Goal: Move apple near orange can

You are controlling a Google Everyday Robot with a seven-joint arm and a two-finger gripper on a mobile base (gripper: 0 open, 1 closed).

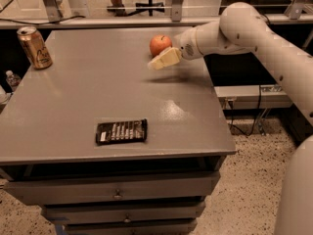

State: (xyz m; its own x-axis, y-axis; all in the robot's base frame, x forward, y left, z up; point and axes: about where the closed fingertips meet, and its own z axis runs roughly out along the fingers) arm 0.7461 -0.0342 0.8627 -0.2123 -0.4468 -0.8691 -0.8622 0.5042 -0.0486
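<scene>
The red-orange apple (159,44) sits on the grey table (98,92) near its far right part. The golden-orange can (34,47) stands upright at the table's far left corner, well apart from the apple. My gripper (164,60), cream-coloured at the end of the white arm (244,28), reaches in from the right. It hovers just in front of and slightly right of the apple, close to it and low over the table. It holds nothing that I can see.
A flat black snack wrapper (121,131) lies near the table's front edge. Drawers (117,195) sit below the tabletop. A water bottle (12,80) stands beside the table on the left. A chair base (146,6) and a rail are behind the table.
</scene>
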